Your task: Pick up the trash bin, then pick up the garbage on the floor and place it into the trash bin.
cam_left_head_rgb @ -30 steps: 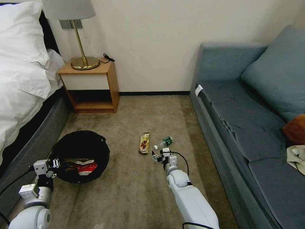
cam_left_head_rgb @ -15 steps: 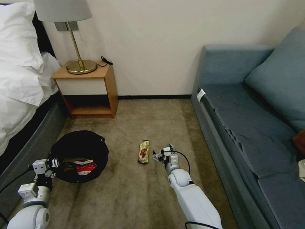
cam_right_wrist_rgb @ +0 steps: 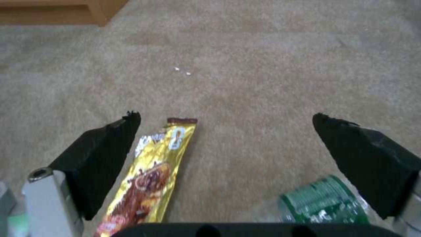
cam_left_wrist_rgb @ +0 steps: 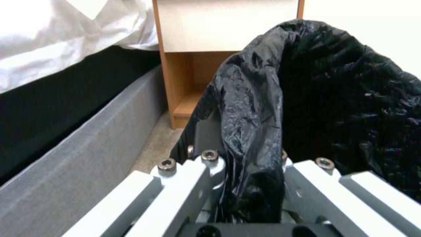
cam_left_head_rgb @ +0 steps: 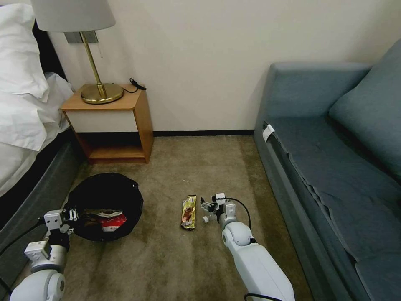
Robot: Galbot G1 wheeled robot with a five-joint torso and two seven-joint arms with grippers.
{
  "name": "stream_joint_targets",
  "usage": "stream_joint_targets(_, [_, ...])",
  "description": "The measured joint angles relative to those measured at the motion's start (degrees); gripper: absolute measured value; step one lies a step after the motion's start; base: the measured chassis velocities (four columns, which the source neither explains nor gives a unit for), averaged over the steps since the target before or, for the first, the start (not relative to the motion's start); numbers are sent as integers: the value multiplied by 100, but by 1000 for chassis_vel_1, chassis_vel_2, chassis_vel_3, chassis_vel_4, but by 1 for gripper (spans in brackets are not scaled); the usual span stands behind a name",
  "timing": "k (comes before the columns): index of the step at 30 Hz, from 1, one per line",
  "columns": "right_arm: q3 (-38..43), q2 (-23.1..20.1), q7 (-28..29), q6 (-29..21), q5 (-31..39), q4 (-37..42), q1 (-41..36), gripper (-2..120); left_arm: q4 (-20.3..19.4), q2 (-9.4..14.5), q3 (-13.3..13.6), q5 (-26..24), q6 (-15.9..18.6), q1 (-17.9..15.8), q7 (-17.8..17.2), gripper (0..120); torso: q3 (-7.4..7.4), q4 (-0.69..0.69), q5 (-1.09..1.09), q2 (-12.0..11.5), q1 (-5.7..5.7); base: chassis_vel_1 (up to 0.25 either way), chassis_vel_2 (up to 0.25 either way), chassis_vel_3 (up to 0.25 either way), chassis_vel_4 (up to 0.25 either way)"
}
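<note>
**Right hand spread over the floor litter, left hand clamped on the bin**

Nearest, the left hand [cam_left_head_rgb: 69,217] is pinched together on the bagged rim of the trash bin [cam_left_head_rgb: 104,196], which sits low at the robot's left beside the bed [cam_left_head_rgb: 25,125]. The left wrist view shows the black liner [cam_left_wrist_rgb: 263,131] bunched between that hand's white fingers [cam_left_wrist_rgb: 175,184]. Inside the bin lie a red-and-white carton [cam_left_head_rgb: 112,220] and a tan-brown scrap [cam_left_head_rgb: 90,221].

To the right, the right hand [cam_left_head_rgb: 209,207] hangs low over the carpet [cam_left_head_rgb: 175,259] with its black pads [cam_right_wrist_rgb: 105,154] set wide apart and gripping nothing. In the right wrist view the snack wrapper [cam_right_wrist_rgb: 151,177] lies flat just inside one pad, and the green-labelled bottle [cam_right_wrist_rgb: 324,204] lies beside the other pad. Whether either touches a pad is unclear.

Farther back, the nightstand [cam_left_head_rgb: 110,125] carries a brass lamp [cam_left_head_rgb: 90,54] against the wall, and a blue sofa [cam_left_head_rgb: 334,167] runs along the right.
</note>
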Motion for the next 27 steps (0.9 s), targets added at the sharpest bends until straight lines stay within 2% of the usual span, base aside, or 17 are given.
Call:
stream_joint_targets(12, [-203,-173,257,-210,369,238,-56,100,58,17,28,5,-5,-36,20,5,0,0,0,0,0,-104,93,94,-92])
stream_joint_targets(19, [-664,-694,248,-232,464,337,-12,100,128,90,23,-11,-12,-72,22,5,0,-1,1,0,0,-81,94,88,-87])
stream_joint_targets(23, [-812,-802,191,-241,464,392,0,100,129,86,43,-7,-12,-86,63,5,0,-1,0,0,0,-25,37,19,-24])
stream_joint_targets(27, [-1356,-1039,99,-323,452,413,182,100,63,28,113,0,56,-101,24,5,0,-1,1,0,0,0,0,0,0])
